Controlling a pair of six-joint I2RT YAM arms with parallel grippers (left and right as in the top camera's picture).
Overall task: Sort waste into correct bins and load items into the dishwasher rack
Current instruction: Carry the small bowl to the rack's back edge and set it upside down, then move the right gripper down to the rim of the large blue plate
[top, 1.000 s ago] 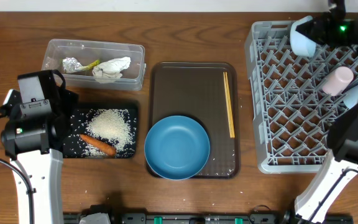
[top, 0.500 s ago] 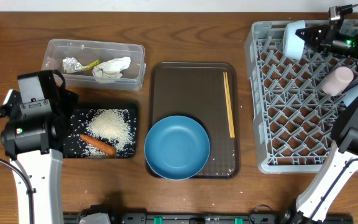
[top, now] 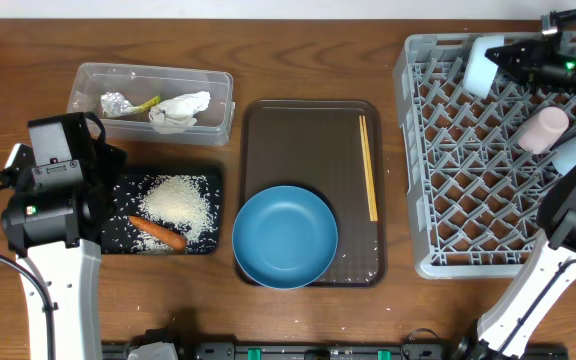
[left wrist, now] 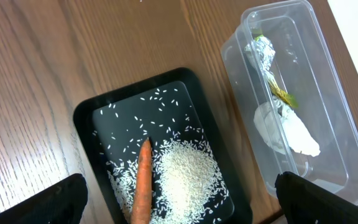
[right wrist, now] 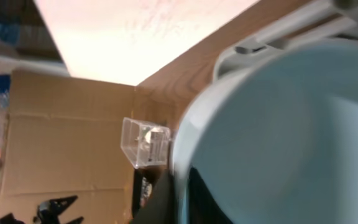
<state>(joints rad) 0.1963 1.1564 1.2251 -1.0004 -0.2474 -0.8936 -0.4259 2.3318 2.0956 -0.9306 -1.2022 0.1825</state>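
Observation:
My right gripper (top: 511,58) is shut on the rim of the small light-blue bowl (top: 481,66), holding it on edge over the far-left corner of the grey dishwasher rack (top: 420,150). In the right wrist view the bowl (right wrist: 291,130) fills the frame, its rim between my fingers (right wrist: 180,186). A pale pink cup (top: 543,129) lies in the rack. My left gripper (left wrist: 179,196) is open and empty above the black tray (left wrist: 98,112), which holds rice (left wrist: 188,177) and the carrot (left wrist: 143,183). The clear tub (top: 153,73) holds foil, wrapper and tissue. The blue plate (top: 285,237) and chopsticks (top: 368,165) lie on the brown tray.
The brown serving tray (top: 298,140) sits mid-table between the bins and the rack. Loose rice grains lie scattered on it near its front right corner. My left arm's body (top: 53,185) stands over the left edge of the black tray (top: 213,180).
My right gripper has turned the bowl a little and shifted it slightly over the rack's far-left corner. The left arm has not moved.

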